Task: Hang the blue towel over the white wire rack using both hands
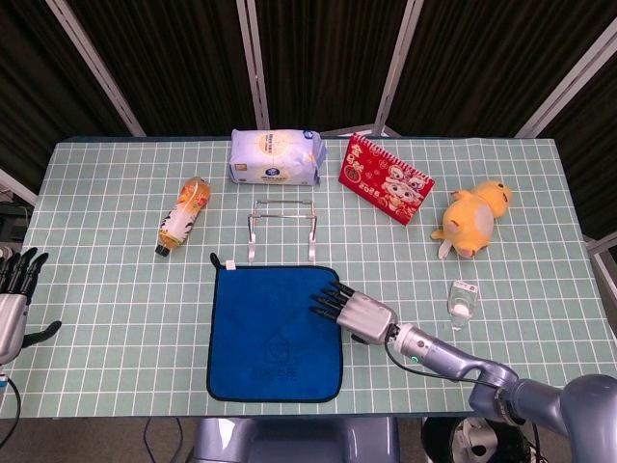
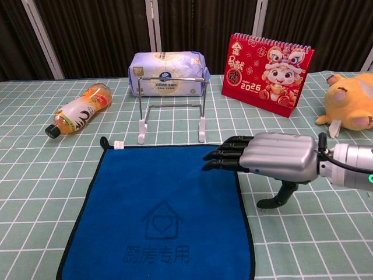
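The blue towel (image 1: pixel 275 333) (image 2: pixel 160 216) lies flat on the table in front of the white wire rack (image 1: pixel 281 230) (image 2: pixel 172 111), which stands upright just beyond its far edge. My right hand (image 1: pixel 354 310) (image 2: pixel 274 154) hovers over the towel's right edge near the far right corner, fingers stretched out toward the left and thumb hanging down, holding nothing. My left hand (image 1: pixel 13 301) is at the far left edge of the table in the head view, fingers apart, empty, well away from the towel.
An orange drink bottle (image 1: pixel 184 214) lies left of the rack. A light purple tissue pack (image 1: pixel 277 156) sits behind the rack, a red 2026 calendar (image 1: pixel 387 178) to its right. A yellow plush toy (image 1: pixel 472 217) and a small clear container (image 1: pixel 463 300) are on the right.
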Motion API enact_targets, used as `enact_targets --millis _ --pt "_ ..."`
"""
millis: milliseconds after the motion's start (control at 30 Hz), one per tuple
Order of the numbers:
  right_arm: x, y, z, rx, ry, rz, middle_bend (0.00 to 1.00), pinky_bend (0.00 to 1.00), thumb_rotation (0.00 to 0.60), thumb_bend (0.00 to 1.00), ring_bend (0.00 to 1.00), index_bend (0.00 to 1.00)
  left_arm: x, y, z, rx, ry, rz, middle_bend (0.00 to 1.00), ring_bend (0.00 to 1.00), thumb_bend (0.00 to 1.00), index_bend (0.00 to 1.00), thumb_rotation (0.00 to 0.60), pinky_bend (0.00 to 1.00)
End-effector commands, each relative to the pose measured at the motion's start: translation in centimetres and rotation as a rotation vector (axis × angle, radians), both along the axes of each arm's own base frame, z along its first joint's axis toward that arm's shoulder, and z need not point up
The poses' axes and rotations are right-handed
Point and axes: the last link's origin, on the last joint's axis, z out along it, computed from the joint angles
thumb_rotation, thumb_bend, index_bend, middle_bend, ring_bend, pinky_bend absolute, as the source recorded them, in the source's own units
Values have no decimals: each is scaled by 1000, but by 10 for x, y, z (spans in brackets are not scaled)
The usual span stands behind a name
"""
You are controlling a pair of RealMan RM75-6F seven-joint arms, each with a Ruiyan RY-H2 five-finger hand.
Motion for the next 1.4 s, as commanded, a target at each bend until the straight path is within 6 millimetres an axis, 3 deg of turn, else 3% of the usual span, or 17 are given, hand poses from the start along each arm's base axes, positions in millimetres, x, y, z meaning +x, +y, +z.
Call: enact_targets --millis 33,233,633,1400 --pt "5 -1 -4 -3 -11 5 0 0 600 302 0 29 -1 1 0 -1 -2 2 0 0 0 0 600 0" --pt "15 -3 -10 -18 -34 5 0 0 600 303 0 36 0 2 -1 -11 -5 2 0 0 0 0 600 0" --pt "16 -1 -21 -10 -7 1 1 0 600 302 0 46 0 4 -1 -17 -12 6 0 0 0 0 600 0" --pt "12 0 -14 -17 33 20 16 0 600 301 0 62 1 4 0 -21 -25 6 0 0 0 0 600 0"
